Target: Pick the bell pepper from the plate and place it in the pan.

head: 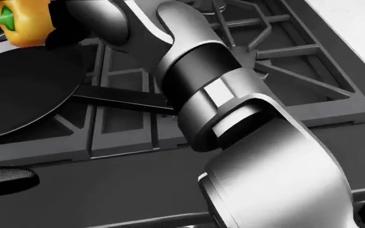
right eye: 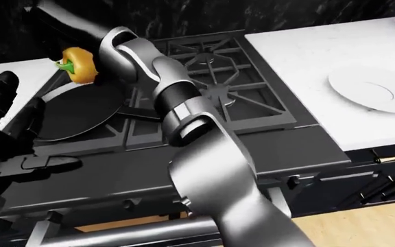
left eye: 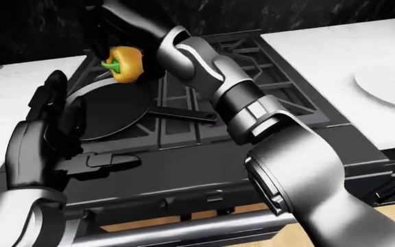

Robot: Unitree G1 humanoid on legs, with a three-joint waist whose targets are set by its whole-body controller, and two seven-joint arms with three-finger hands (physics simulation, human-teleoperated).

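An orange bell pepper (left eye: 127,64) with a green stem hangs just above the upper rim of the black pan (left eye: 110,114), which rests on the stove's left burner. My right hand (left eye: 132,54) is shut on the pepper, its dark fingers (head: 68,23) wrapped behind and beside it. The right arm (left eye: 239,103) stretches across the stove from the lower right. The pan's handle (head: 119,102) points right and passes under the forearm. My left hand (left eye: 53,131) stands open with fingers spread, at the left of the pan, holding nothing. The white plate (right eye: 370,88) lies bare on the right counter.
Black stove grates (right eye: 218,77) fill the middle, with white counters (right eye: 307,46) on both sides. The stove's dark front panel (left eye: 184,175) and an oven handle bar (left eye: 184,229) run along the bottom. Drawer fronts (right eye: 389,180) show at the lower right.
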